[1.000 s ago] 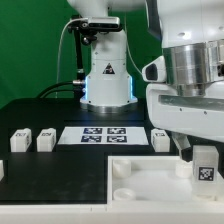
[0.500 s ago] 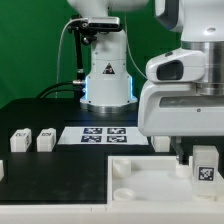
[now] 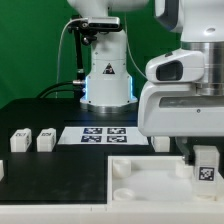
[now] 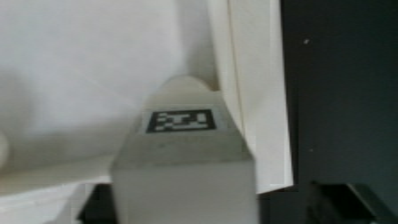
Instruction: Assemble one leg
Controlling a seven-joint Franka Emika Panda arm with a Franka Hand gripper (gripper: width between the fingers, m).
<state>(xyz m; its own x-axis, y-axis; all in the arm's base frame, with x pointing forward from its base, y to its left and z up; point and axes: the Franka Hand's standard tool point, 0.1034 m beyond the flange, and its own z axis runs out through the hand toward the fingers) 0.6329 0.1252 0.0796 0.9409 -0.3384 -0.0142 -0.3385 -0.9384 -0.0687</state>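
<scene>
Hand: you've got the hand [image 3: 203, 151] low at the exterior view's right, right over the top of the leg; one dark finger [image 3: 186, 150] shows just beside it; whether the fingers press on the leg or stand off it, you cannot tell from either view
Leg: the leg [image 3: 205, 167] stands upright on the tray part, at its corner on the exterior view's right, tag facing the camera; in the wrist view the leg [image 4: 178, 150] fills the middle, tag toward the lens
Tray part: the big flat white tray part [image 3: 150, 190] lies across the front of the surface; a round socket [image 3: 120, 169] shows at its other near corner, nothing in it; the wrist view has the tray part [image 4: 71, 80] as the white behind the leg
Marker board: the marker board [image 3: 105, 134] lies flat, just behind the tray part
Loose blocks: two small white blocks [image 3: 18, 141] [image 3: 45, 139] sit side by side at the exterior view's left, well apart from the hand; a third [image 3: 160, 140] peeks out beside the arm
Surface: the black surface [image 3: 60, 180] carries it all; the wrist view shows it as a dark strip [image 4: 347, 80] beside the tray part's edge
</scene>
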